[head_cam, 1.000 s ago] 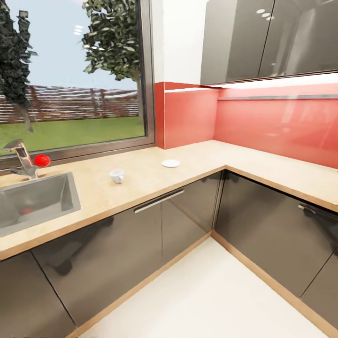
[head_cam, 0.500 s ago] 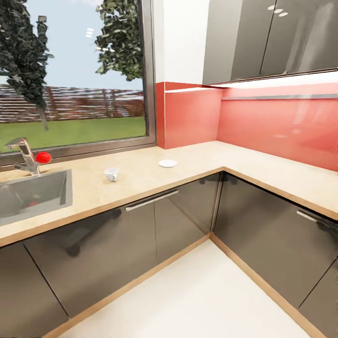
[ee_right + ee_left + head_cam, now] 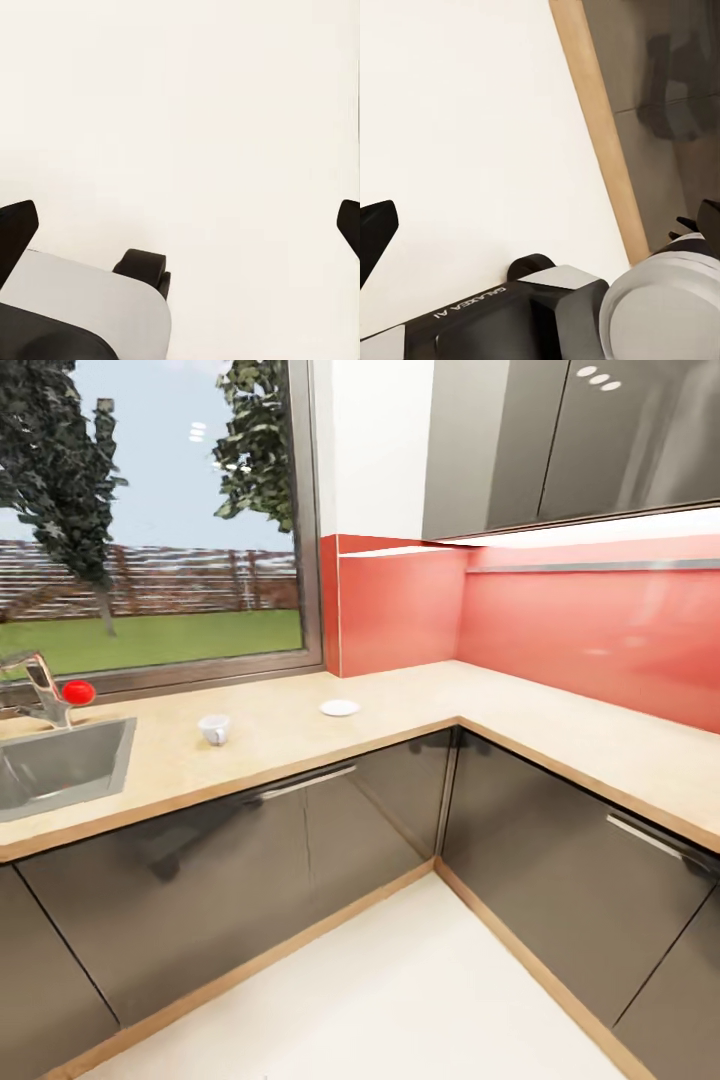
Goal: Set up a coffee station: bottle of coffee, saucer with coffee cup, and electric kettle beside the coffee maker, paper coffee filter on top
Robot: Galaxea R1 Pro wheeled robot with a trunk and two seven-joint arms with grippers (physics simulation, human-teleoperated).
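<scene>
On the tabletop [image 3: 400,705] near the window, the cup [image 3: 214,729] stands apart from the saucer [image 3: 340,708], so it isn't yet on its plate (both sit loose, unpaired). Left of them lies the sink [image 3: 60,765] with its tap [image 3: 38,690]. Both arms hang low over the floor [image 3: 472,135], the left claw [image 3: 540,225] and right claw [image 3: 180,225] spread wide, holding nothing, probably for travel

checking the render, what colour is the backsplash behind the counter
Glossy coral red backsplash, clearest in the head view.
</scene>
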